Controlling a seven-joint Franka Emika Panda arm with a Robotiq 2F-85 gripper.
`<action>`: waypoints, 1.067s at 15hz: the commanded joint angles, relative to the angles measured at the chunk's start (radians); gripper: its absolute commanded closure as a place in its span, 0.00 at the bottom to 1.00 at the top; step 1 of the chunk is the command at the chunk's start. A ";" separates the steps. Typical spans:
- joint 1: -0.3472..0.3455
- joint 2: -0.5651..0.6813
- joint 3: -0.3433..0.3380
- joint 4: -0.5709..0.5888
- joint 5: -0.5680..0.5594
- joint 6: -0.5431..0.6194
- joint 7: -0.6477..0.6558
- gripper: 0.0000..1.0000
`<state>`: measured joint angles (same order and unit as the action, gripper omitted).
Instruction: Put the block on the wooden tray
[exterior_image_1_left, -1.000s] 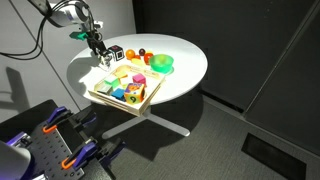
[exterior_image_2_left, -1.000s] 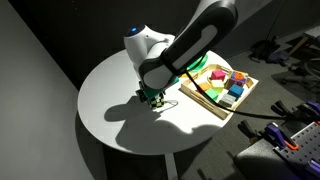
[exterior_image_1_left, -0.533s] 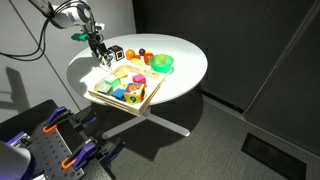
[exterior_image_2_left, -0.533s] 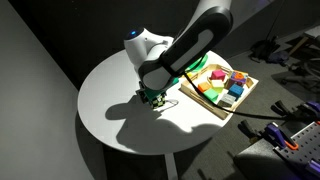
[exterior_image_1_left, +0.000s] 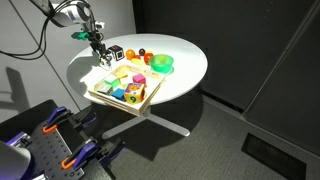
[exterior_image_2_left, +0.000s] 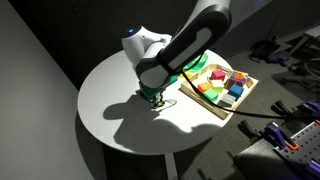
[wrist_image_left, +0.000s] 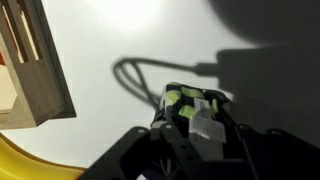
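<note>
Robot hand (exterior_image_1_left: 103, 56) gripping the block (wrist_image_left: 206, 122) low at the white worktop (exterior_image_1_left: 185, 65)

In the wrist view the fingers are sitting narrow around the block, which is staying outside the wooden tray (exterior_image_1_left: 100, 97), near its corner and just beside the black cube (exterior_image_1_left: 116, 52).

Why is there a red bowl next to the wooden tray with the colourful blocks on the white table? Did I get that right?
Not quite. The bowl is green, not red. It does sit next to the wooden tray with the colourful blocks on the white table; an exterior view shows it.
</note>
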<state>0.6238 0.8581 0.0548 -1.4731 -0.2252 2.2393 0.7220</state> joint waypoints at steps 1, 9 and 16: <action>-0.001 -0.021 0.005 0.013 0.018 -0.063 -0.032 0.87; -0.033 -0.105 0.035 -0.006 0.054 -0.234 -0.121 0.92; -0.066 -0.193 0.037 -0.052 0.062 -0.297 -0.122 0.92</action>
<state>0.5882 0.7266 0.0759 -1.4717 -0.1875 1.9607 0.6198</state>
